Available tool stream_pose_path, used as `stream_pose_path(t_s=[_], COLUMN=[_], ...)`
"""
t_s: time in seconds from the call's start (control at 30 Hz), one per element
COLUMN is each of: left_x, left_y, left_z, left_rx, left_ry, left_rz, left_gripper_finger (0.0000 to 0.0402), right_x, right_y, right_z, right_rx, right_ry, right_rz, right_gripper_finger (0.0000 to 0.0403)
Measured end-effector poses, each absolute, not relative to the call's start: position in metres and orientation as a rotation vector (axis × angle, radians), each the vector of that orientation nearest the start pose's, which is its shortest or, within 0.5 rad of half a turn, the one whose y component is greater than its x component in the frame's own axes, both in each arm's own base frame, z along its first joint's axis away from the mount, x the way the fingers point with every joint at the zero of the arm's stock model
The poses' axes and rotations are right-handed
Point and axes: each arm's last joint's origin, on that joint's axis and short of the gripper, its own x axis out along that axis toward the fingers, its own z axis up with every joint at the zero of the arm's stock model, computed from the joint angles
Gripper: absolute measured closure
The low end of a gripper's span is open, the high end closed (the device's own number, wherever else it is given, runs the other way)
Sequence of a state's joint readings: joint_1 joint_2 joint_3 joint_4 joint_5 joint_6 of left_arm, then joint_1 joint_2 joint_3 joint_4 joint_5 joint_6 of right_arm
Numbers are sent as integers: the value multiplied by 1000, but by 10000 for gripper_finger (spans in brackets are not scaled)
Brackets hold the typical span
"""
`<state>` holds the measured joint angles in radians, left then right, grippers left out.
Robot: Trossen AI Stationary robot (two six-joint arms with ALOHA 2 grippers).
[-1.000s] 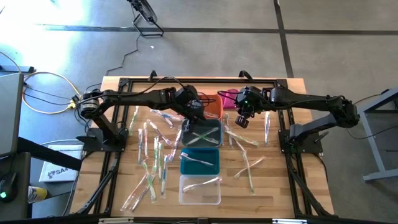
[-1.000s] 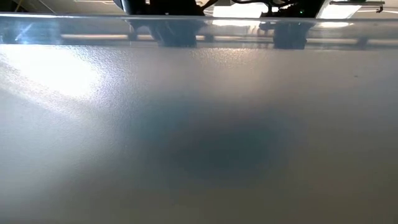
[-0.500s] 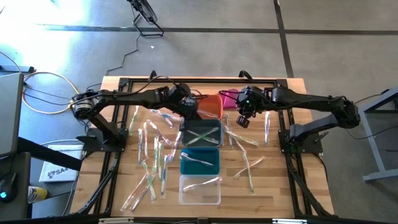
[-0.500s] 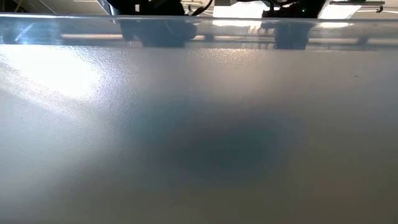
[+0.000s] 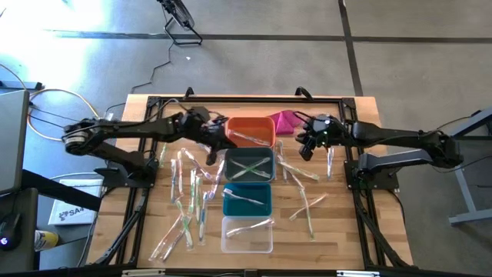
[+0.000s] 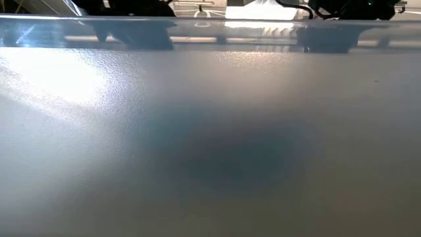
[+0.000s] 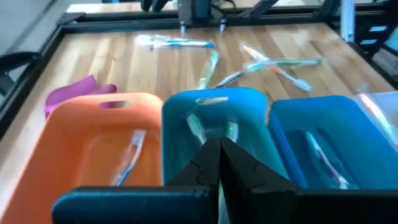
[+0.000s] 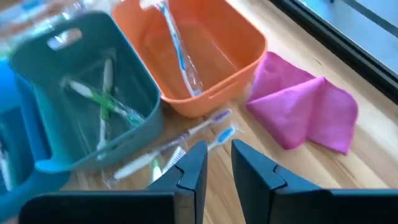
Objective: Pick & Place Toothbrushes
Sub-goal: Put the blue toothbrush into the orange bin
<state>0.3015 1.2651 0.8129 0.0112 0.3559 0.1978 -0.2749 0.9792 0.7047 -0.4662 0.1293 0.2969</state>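
Toothbrushes (image 5: 190, 192) in clear glossy wrappers

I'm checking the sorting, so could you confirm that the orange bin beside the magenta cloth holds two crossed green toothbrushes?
Not quite. In the right wrist view the orange bin, beside the magenta cloth, holds a single blue toothbrush. The two crossed green toothbrushes lie in the grey-teal bin next to it.

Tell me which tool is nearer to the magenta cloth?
Right. The right tool hangs just beside the magenta cloth; the left tool is beyond the orange bin.
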Motion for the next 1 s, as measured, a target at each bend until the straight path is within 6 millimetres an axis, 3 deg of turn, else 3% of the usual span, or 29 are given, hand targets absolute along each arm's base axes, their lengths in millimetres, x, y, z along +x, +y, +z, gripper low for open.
stream_pose_path(t_s=[0.17,0.4,0.67,1.0], left_x=[239,202,169,156], left_y=[64,52,42,38], left_z=[263,247,249,262], left_rx=[62,0,41,169], left_ry=[337,280,180,96], left_rz=[-74,-59,-55,-53], left_gripper_finger=[401,401,401,400], right_x=[184,186,182,181], right_y=[-56,-56,-55,-55], right_z=[239,226,210,207], right_rx=[381,421,468,486], right_ry=[516,321,312,317], right_rz=[-494,-466,-483,-488], right_gripper_finger=[338,338,338,338])
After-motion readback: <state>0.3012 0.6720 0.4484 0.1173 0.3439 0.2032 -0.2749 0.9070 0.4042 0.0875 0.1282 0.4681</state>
